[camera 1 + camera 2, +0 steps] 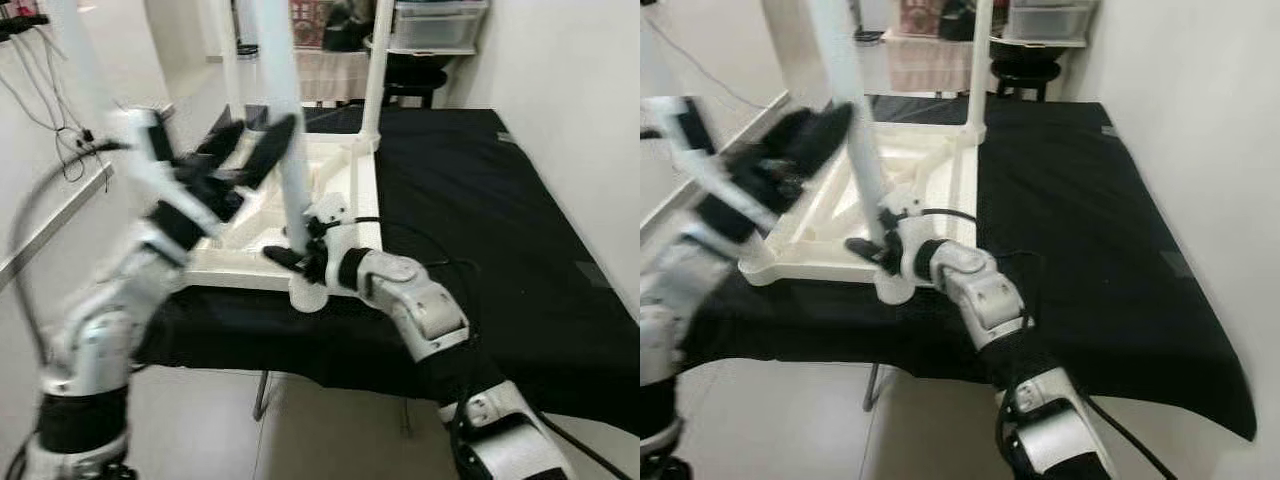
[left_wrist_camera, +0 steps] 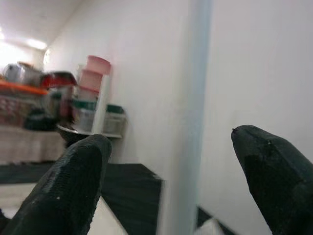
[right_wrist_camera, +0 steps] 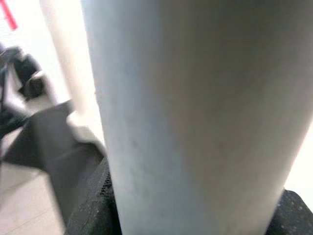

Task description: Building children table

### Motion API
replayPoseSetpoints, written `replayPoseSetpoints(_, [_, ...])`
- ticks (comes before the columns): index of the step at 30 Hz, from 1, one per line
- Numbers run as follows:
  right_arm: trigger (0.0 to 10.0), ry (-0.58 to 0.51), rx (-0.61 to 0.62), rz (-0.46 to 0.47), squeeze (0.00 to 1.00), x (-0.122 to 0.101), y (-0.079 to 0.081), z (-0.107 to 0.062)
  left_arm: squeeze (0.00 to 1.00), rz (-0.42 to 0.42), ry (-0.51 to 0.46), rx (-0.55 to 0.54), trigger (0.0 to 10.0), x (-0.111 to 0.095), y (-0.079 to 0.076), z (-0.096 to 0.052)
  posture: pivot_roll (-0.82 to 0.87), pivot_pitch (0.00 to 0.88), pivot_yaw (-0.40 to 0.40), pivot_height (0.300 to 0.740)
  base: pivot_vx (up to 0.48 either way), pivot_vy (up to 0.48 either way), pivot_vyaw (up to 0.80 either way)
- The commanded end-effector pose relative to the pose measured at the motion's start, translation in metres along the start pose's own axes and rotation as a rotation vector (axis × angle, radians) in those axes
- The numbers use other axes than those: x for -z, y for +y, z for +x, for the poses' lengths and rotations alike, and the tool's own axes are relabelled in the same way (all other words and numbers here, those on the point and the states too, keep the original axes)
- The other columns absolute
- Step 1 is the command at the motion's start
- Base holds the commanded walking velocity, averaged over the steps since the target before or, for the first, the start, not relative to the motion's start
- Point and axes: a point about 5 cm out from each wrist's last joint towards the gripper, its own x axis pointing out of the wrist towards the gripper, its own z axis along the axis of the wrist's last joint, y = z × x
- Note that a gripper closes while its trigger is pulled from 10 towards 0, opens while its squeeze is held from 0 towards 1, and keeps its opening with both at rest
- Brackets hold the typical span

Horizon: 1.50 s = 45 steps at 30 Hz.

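Upturned white plastic children's table (image 1: 300, 215), ribbed underside up, lying on a black cloth (image 1: 480, 220) over a larger table; round white legs standing up from its corners. Near leg (image 1: 290, 150), a smooth matte tube, clamped low down by the right gripper (image 1: 305, 250). Left gripper (image 1: 245, 150), blurred, fingers spread apart short of the same leg higher up. Stacked storage tubs (image 1: 435, 25) beyond.

The left gripper (image 2: 168, 183) has its two black jaws spread wide apart, and a pale table leg (image 2: 188, 117) stands upright beyond them without touching either, while behind it a white wall (image 2: 146, 83) and blurred stacked containers (image 2: 93, 95) on a shelf are visible
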Motion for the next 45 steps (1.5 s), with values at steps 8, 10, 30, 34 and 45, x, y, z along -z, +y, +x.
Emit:
replayPoseSetpoints(8, [0.0, -0.142, 0.180, 0.108, 0.00, -0.021, -0.034, -0.009, 1.00, 0.065, -0.077, -0.109, 10.0, -0.029, 0.017, -0.024, -0.04, 0.034, 0.006, 0.740, 0.000, 0.000, 0.00])
replayPoseSetpoints(10, [10.0, -0.166, 0.242, 0.138, 0.00, -0.022, -0.042, -0.011, 0.80, 0.086, -0.058, -0.336, 10.0, -0.017, 0.039, -0.038, -0.04, 0.033, 0.006, 0.740, 0.000, 0.000, 0.00])
replayPoseSetpoints(30, [10.0, -0.303, 0.177, 0.200, 0.00, 0.001, -0.011, -0.028, 0.00, 0.207, 0.306, -0.469, 10.0, 0.081, 0.012, -0.087, -0.02, 0.049, 0.021, 0.740, 0.000, 0.000, 0.00])
replayPoseSetpoints(34, [10.0, -0.356, 0.094, 0.249, 0.00, 0.002, 0.000, -0.032, 0.00, 0.143, 0.302, -0.461, 10.0, 0.094, -0.001, -0.090, -0.02, 0.054, 0.024, 0.740, 0.000, -0.349, 0.00])
replayPoseSetpoints(45, [10.0, -0.280, 0.094, 0.128, 0.00, 0.024, 0.015, -0.026, 0.00, 0.177, 0.403, -0.488, 10.0, 0.118, -0.006, -0.100, -0.01, 0.076, 0.031, 0.740, 0.000, -0.084, 0.00])
